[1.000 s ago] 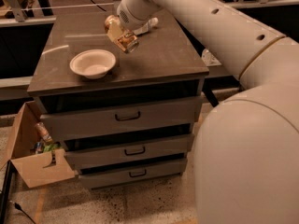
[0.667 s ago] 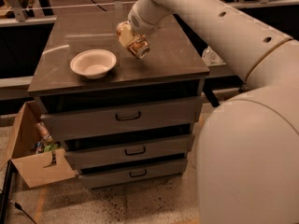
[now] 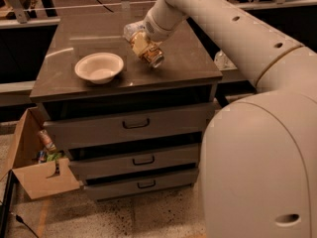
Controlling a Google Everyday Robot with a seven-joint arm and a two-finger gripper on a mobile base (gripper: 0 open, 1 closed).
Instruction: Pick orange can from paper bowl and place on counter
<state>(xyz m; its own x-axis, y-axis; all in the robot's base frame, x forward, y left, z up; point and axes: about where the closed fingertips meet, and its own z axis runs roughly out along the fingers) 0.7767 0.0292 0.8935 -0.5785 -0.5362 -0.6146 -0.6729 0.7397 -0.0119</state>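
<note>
DROP-OFF NEARING: The robot's gripper (image 3: 142,44) is holding the orange can (image 3: 152,56) tilted, jaws starting to open, low over the counter (image 3: 188,63), just right of the empty paper bowl (image 3: 99,68). The placing step appears to be in hand; lowering the can and fully letting go is looking like the next need. Showing: one can, one bowl, one clear bottle (image 3: 130,31), three drawers (image 3: 133,125).
</note>
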